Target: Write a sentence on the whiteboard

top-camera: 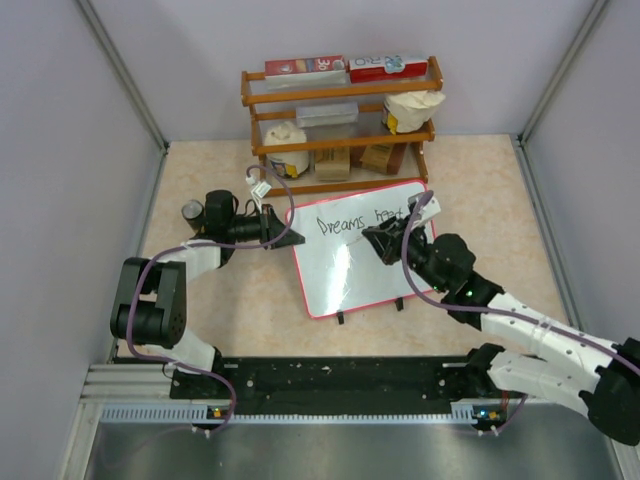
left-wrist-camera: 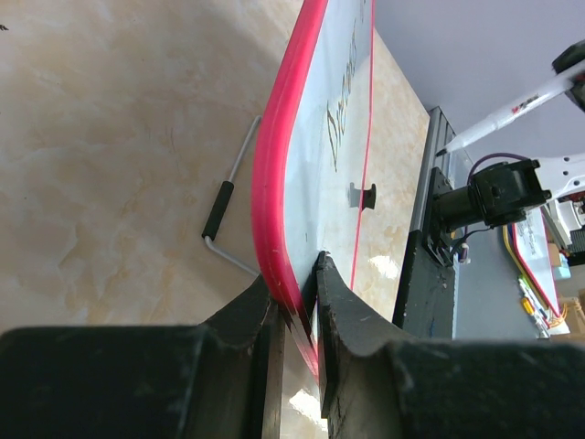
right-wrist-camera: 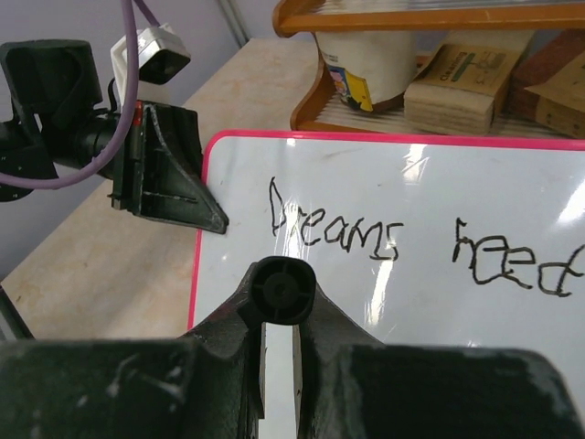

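Note:
The whiteboard lies tilted in the middle of the table, a white panel with a red frame. The sentence reads "Dreams need" in one line of black marker; it also shows in the right wrist view. My left gripper is shut on the board's upper left edge, and the left wrist view shows the red frame pinched between its jaws. My right gripper is over the board and shut on a white marker. The marker's black end sits between the fingertips. Its tip is in the air, clear of the board.
A wooden shelf with boxes and jars stands just behind the board. Two black tabs stick out at the board's near edge. A wire stand leg shows behind the board. Grey walls close in the left, right and back.

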